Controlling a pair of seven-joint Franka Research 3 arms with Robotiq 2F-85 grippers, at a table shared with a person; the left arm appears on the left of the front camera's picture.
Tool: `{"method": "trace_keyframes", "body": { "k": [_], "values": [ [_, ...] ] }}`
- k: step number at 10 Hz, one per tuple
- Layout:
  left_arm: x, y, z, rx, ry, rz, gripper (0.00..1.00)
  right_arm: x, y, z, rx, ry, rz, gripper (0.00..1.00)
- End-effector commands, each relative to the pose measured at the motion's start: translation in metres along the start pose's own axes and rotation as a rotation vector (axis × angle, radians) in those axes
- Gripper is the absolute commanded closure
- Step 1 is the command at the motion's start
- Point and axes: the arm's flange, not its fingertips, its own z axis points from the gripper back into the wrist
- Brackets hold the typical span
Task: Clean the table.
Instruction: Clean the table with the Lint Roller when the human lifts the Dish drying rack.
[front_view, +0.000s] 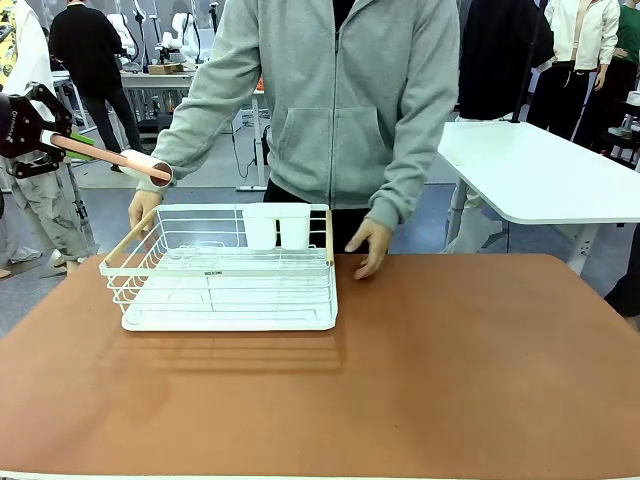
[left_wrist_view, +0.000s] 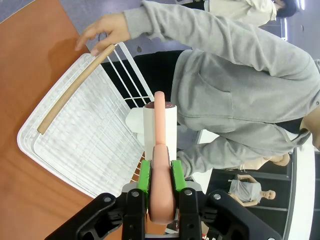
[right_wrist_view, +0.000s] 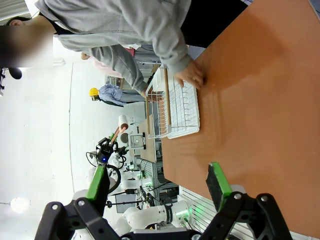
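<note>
The left gripper (left_wrist_view: 160, 176) is clamped on the pink handle of a lint roller (front_view: 112, 158), held in the air beyond the table's (front_view: 450, 380) far left corner (roll end toward the person). The right gripper (right_wrist_view: 159, 184) stands wide, holding nothing. A white dish rack (front_view: 225, 290) sits on the brown top. Rolling looks not yet begun; the next move calls for lowering the roll flat, clear of the rack.

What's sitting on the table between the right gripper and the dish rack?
Nothing. In the right wrist view, the stretch of table from the open right gripper to the white dish rack is bare brown top.
</note>
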Motion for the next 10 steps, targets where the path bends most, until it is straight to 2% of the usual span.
{"method": "trace_keyframes", "body": {
  "k": [1,10],
  "values": [
    [0.0002,-0.0010,0.0004,-0.002,-0.002,-0.001,1.00,-0.0036,0.0026,-0.0006,0.013,-0.002,0.009,0.00],
    [0.0002,-0.0010,0.0004,-0.002,-0.002,-0.001,1.00,-0.0036,0.0026,-0.0006,0.013,-0.002,0.009,0.00]
  ]
}}
